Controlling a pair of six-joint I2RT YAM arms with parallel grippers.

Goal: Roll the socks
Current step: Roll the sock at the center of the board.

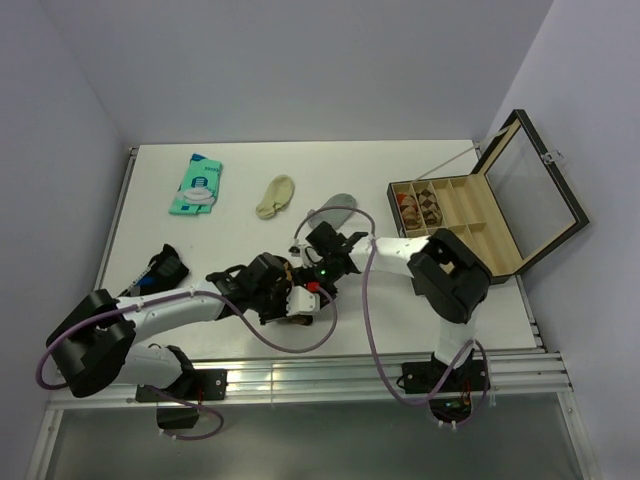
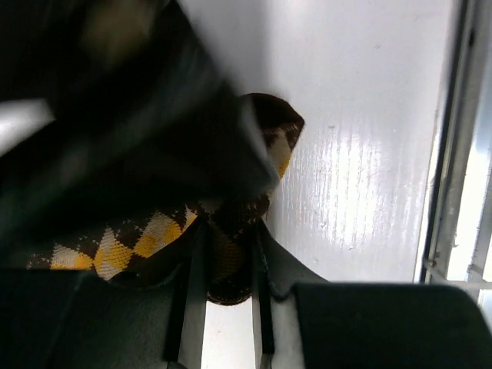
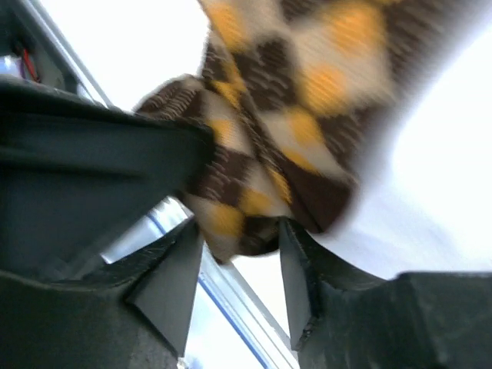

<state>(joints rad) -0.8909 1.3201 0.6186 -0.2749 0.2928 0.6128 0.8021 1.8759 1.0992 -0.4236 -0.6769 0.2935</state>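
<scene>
The dark-brown argyle sock (image 1: 292,276) is bunched between my two grippers at the middle front of the table. My left gripper (image 1: 280,292) is shut on a fold of it; in the left wrist view the fabric (image 2: 138,242) fills the narrow gap between the fingers (image 2: 194,292). My right gripper (image 1: 318,262) is opening at the other part; in the right wrist view the sock (image 3: 269,131) sits between its fingertips (image 3: 178,269), lifted off the table. A cream ankle sock (image 1: 277,196) and a grey one (image 1: 338,209) lie flat further back.
A teal-and-white packet (image 1: 196,184) lies at the back left. An open compartment box (image 1: 470,215) stands at the right, with rolled items (image 1: 418,207) in its left cells. A dark bundle (image 1: 165,266) lies at the left. The metal table rail (image 1: 380,368) runs along the front.
</scene>
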